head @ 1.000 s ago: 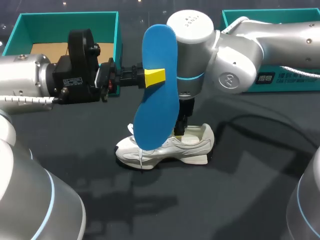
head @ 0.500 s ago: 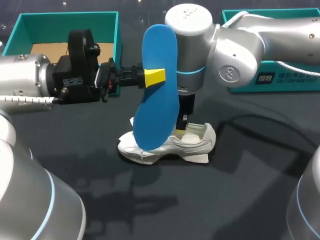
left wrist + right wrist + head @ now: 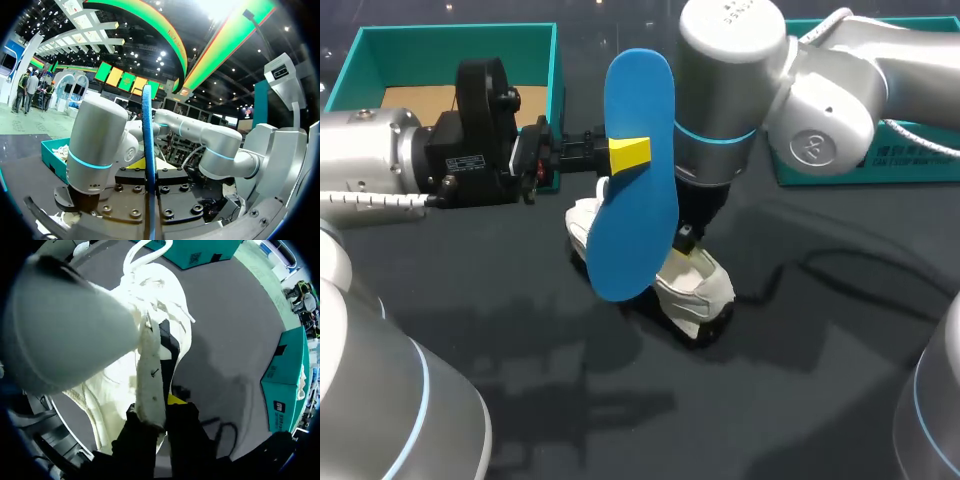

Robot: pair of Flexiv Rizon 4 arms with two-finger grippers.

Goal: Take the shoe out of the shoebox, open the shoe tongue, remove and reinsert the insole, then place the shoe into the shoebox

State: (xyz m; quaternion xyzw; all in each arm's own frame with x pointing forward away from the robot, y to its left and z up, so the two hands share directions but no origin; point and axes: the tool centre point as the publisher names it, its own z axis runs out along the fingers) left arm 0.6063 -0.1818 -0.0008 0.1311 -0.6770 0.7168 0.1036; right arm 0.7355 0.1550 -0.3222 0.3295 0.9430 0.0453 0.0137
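Observation:
My left gripper is shut on a blue insole and holds it upright above the table; in the left wrist view the insole shows edge-on, straight ahead of the gripper. Behind it the white shoe sits tilted, heel toward the front right, its toe showing past the insole's left edge. My right gripper comes straight down onto the shoe. In the right wrist view that gripper is shut on the shoe's side edge at the opening, with the laces beyond it.
An open teal shoebox with brown cardboard inside stands at the back left, behind my left arm. A second teal box lies at the back right under my right arm. The table is dark, and a black cable lies right of the shoe.
My right gripper has shut on the shoe's side edge at the opening and swung the shoe round, toe toward the back left, heel toward the front right. The left arm and insole have not moved.

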